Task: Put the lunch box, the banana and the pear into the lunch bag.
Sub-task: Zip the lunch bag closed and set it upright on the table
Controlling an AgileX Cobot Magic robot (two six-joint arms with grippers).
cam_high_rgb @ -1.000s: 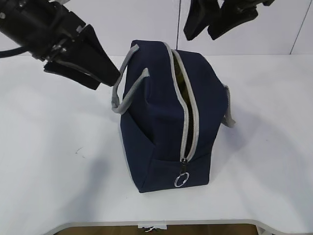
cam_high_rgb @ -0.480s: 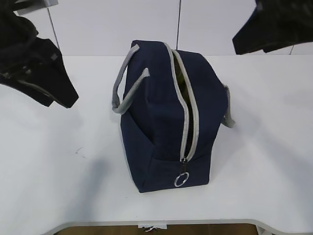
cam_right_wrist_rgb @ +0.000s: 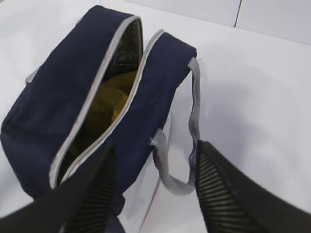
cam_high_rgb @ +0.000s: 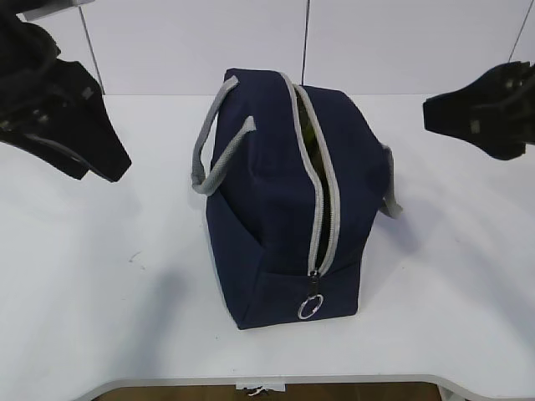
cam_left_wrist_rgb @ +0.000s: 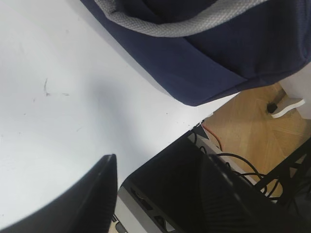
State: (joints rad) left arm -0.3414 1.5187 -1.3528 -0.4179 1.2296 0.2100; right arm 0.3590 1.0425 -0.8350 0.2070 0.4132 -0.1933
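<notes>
The navy lunch bag (cam_high_rgb: 276, 209) stands in the middle of the white table, its grey zipper open along the top and the ring pull (cam_high_rgb: 311, 307) hanging at the near end. In the right wrist view, yellow fruit (cam_right_wrist_rgb: 114, 97) shows inside the bag (cam_right_wrist_rgb: 58, 107); I cannot tell banana from pear. The lunch box is hidden. My left gripper (cam_high_rgb: 104, 167) hangs left of the bag, open and empty (cam_left_wrist_rgb: 158, 194). My right gripper (cam_high_rgb: 456, 121) hangs right of the bag, open and empty (cam_right_wrist_rgb: 155, 189), above the bag's grey handle (cam_right_wrist_rgb: 192, 121).
The table's front edge (cam_high_rgb: 267, 380) runs close below the bag. In the left wrist view a black robot base (cam_left_wrist_rgb: 194, 184) with cables and a wooden floor (cam_left_wrist_rgb: 248, 131) lie past that edge. A white wall stands behind the table.
My left gripper has drawn back leftward from the bag's handle. My right gripper has moved from above the bag out to the right and lower. The bag has not moved.
</notes>
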